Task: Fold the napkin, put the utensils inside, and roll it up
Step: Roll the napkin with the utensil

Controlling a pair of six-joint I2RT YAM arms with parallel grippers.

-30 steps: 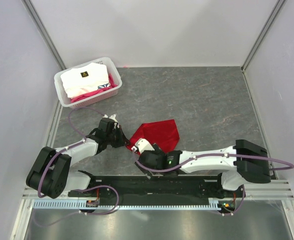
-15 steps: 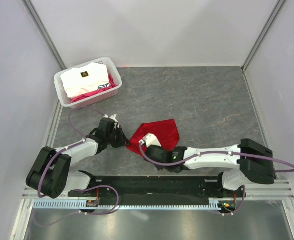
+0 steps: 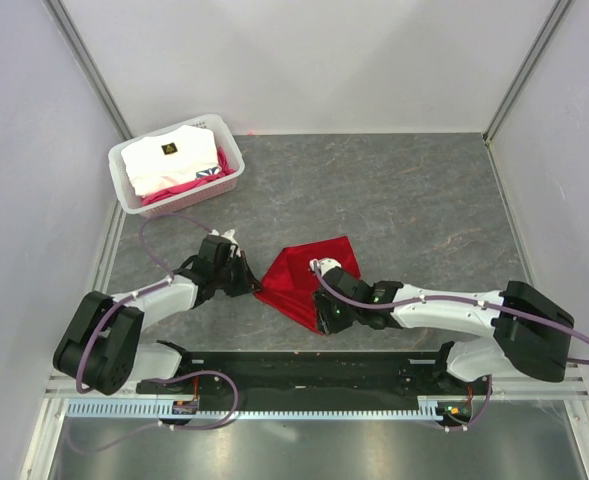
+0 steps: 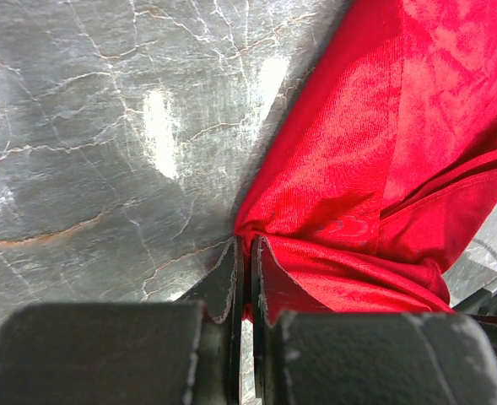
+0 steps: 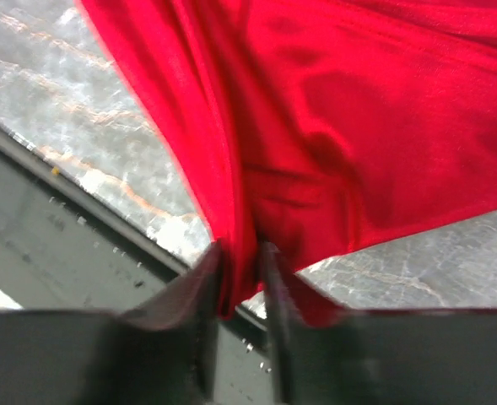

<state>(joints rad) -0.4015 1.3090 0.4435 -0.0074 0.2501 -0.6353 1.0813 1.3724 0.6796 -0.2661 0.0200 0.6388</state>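
Note:
The red napkin (image 3: 299, 272) lies rumpled on the grey table, in front of the middle. My left gripper (image 3: 252, 287) is shut on its left corner; in the left wrist view the jaws (image 4: 248, 249) pinch the cloth (image 4: 358, 169) down by the tabletop. My right gripper (image 3: 322, 318) is at the napkin's near corner. In the right wrist view a bunched fold of red cloth (image 5: 341, 110) runs down between its fingers (image 5: 241, 257), which are closed on it. The utensils are out of view.
A white basket (image 3: 120, 186) of white and pink fabric stands at the back left. The black rail (image 3: 304, 372) of the arm bases runs along the near edge, just below the napkin's near corner. White walls enclose the table.
My right arm has swung rightward and its gripper has moved from the napkin's left near edge to its near corner and closed on the cloth. The left arm has not moved.

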